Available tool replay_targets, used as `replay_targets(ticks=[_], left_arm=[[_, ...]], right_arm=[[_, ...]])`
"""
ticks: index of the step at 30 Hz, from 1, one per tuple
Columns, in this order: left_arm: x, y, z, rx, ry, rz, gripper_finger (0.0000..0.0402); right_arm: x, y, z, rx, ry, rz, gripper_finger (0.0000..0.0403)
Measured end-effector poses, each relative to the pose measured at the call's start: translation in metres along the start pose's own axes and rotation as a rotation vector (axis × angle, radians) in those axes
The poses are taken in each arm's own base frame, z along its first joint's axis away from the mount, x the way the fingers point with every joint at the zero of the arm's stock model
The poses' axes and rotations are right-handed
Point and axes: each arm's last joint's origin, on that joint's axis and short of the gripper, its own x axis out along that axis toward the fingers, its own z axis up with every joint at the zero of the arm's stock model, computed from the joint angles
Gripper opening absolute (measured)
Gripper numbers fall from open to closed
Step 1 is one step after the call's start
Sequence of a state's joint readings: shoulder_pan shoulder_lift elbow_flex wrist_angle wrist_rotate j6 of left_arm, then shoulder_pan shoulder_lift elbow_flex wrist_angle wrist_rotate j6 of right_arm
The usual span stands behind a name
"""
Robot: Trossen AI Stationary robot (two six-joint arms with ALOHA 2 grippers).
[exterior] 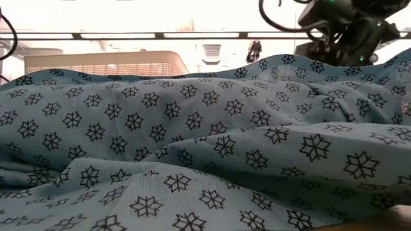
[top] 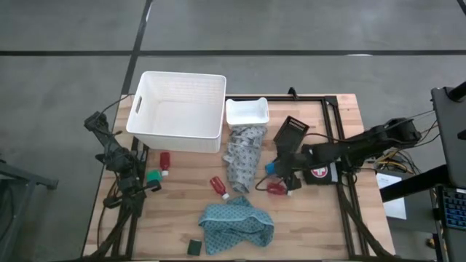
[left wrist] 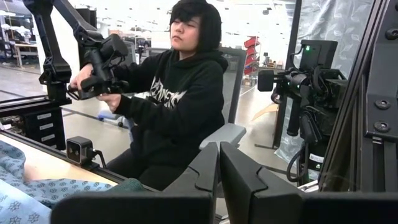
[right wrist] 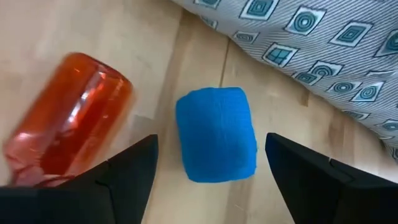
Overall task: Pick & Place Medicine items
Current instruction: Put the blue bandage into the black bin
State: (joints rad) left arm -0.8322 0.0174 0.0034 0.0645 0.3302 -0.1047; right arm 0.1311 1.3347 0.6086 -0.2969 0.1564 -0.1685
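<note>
A small blue container [right wrist: 216,134] lies on the wood between the open fingers of my right gripper [right wrist: 211,180], which slants down over it beside the grey patterned cloth [top: 244,156]. The fingers stand on either side of it, apart from it. In the high view the blue container [top: 270,168] and my right gripper [top: 279,177] are right of the table's middle. One red bottle [right wrist: 71,127] lies on its side by one finger. Two more red bottles [top: 165,161] [top: 219,185] and a green container [top: 153,175] lie further left. My left gripper [left wrist: 219,180] waits shut at the table's left edge.
A white basket [top: 177,110] and a small white tray [top: 247,111] stand at the back. A teal cloth [top: 237,225] lies crumpled near the front and fills the low view. The black pouch with a cross [top: 318,172] lies under my right arm. A person sits beyond the table.
</note>
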Motion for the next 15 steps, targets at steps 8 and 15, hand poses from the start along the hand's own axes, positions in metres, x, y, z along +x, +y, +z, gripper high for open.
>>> replay_targets(ticks=[8,15], left_arm=[[0.000,0.000,0.000,0.000,0.000,0.000,0.0023],[0.000,0.000,0.000,0.000,0.000,0.000,0.0023]], right_arm=[[0.016,-0.004,-0.002,0.027,0.039,0.016,0.0283],[0.022,-0.004,-0.003,0.026,0.052,0.018,0.0261]])
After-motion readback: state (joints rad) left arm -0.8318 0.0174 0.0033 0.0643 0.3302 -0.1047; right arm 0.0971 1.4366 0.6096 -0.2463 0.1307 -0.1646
